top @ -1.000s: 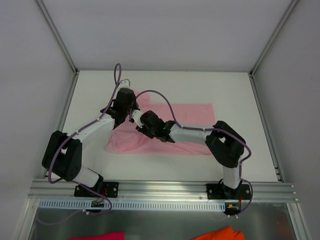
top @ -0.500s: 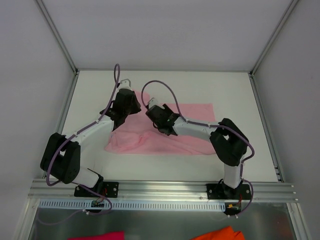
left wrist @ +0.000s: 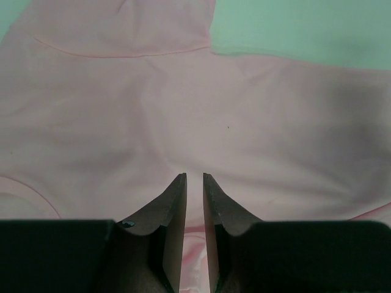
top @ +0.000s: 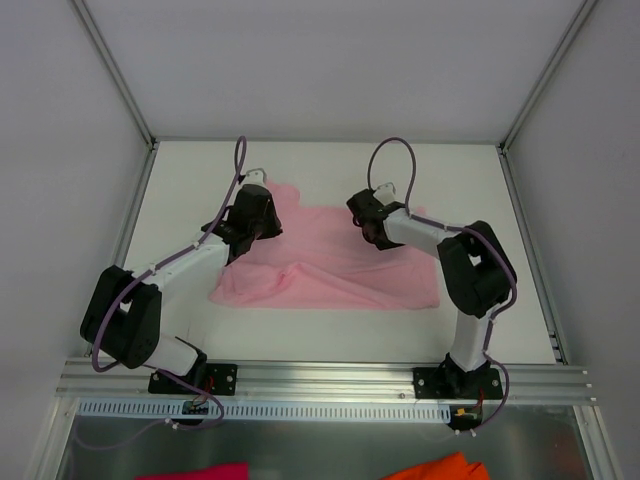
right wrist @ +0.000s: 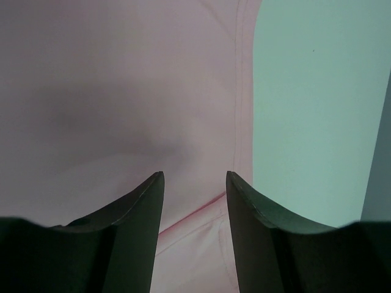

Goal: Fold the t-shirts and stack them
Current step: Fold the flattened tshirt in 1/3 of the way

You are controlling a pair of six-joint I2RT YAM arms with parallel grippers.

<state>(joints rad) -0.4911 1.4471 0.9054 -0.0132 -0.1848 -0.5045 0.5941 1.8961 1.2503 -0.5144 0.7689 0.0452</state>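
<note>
Tabletop (top: pixel 200 330), white, walled on three sides; entries run from the near edge outward.

1. Magenta scrap (top: pixel 205 470) and orange scrap (top: pixel 435 468): below the aluminium rail (top: pixel 320 378), well apart from the work (not part of it).
2. T-shirt (top: pixel 340 270): light pink, lying mid-table between the two arms, opened out but rumpled, with a ridge of creases across its near half. Not yet folded.
3. Left gripper (left wrist: pixel 194 178): over the shirt's far-left part, jaws drawn almost together with nothing caught between them. One sleeve (left wrist: pixel 122 30) lies beyond the tips.
4. Right gripper (right wrist: pixel 194 174): over the shirt's far-right edge, jaws standing apart and holding nothing; the stitched hem (right wrist: pixel 243 91) runs under the right-hand tip, bare table beside it.
5. Back wall (top: pixel 320 70): plain.

Step in hand, as judged: spreading the shirt flat ahead of the first fold, with only the right gripper at work and the left waiting above the cloth.

Next move calls for: the right gripper to settle on the hem and close on it while the left stays above the cloth.

Change against a second ago: the right arm has swung from the shirt's middle, close by the left gripper, out to the far right, and its jaws have parted. The left has shifted little. The shirt's right side now lies broader.
</note>
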